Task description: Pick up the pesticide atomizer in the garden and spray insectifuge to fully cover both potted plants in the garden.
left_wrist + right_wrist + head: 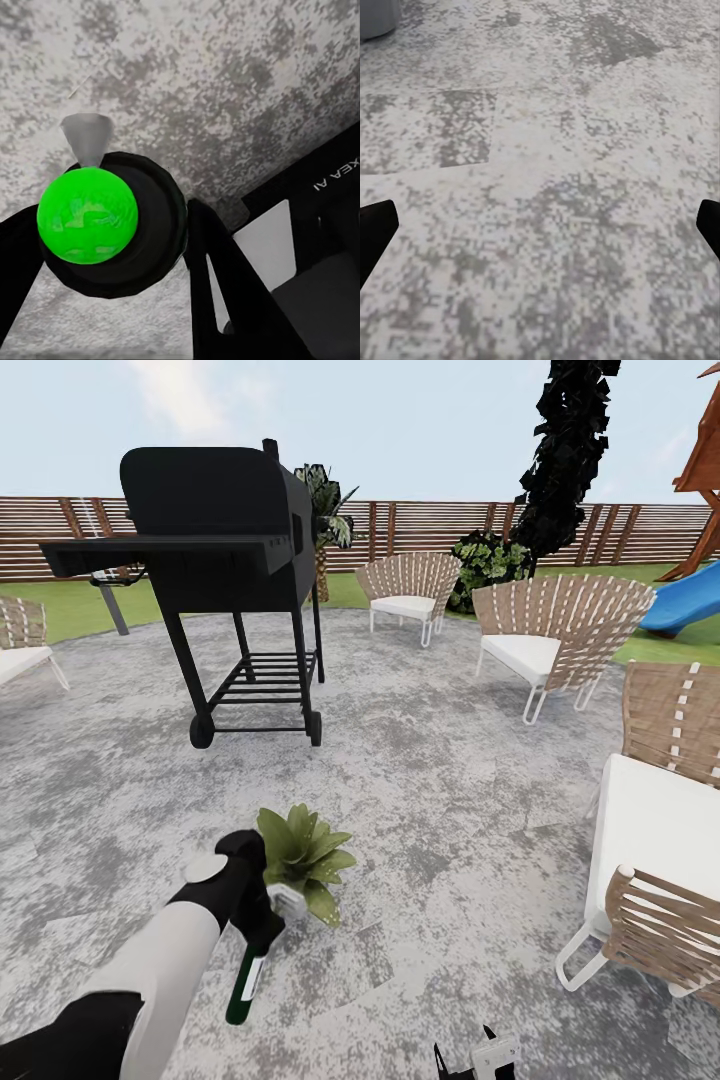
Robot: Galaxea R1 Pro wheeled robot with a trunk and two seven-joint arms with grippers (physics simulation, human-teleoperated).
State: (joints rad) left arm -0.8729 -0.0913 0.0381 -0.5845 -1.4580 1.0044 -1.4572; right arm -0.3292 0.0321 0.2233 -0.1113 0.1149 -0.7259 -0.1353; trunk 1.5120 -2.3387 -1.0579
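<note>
Mottled-grey paving of the round patio (430, 780) is spreading across most of the head view, with green lawn and a brown slatted fence (450, 525) running along the far side under a pale sky. On the left of the patio a black barbecue grill (215, 560) is standing on its wheeled frame. Woven lounge chairs with white cushions are ringing the patio: one at the far middle (410, 592), one to its right (555, 640), and more at the right edge. A blue slide (690, 600) is showing at the far right, and a dark tree (570, 450) is rising behind the chairs.

Near the robot, one potted plant (303, 857), a rosette of broad green leaves, is sitting on the paving. The left arm is reaching toward it, and the left claw (262, 920) is clamped on the pesticide atomizer (245, 985), whose white trigger head is touching the plant's near leaves while its dark body is hanging down toward the robot. In the left wrist view a ball at the bottle's head is glowing bright green between the dark fingers (225, 300).

The right claw (478, 1057) is sitting low at the near edge, its fingers (376, 232) spread wide apart over bare paving.
</note>
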